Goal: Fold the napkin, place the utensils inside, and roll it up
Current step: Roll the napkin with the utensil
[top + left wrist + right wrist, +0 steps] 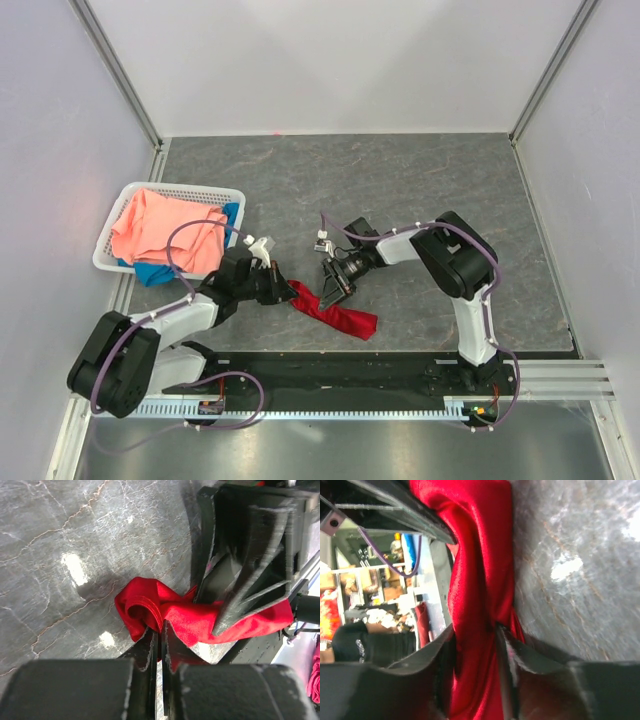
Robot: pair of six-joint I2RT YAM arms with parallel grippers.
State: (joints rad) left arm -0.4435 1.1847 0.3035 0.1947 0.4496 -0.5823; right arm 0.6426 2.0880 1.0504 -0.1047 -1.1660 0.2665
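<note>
Napkin, deep red and bunched into a long rumpled strip, is seen on the grey table, just below the centre of the top view. Its left end is pinched between the closed fingers of the left gripper. Just beside that, the right gripper is partly open around the cloth. A white basket of pink and blue cloths is shown at centre left.

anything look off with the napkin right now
Yes: the napkin is a crumpled, twisted strip rather than a neat fold or roll. The left pincer pinches one end and the right pincer is partly open around it further along.
</note>
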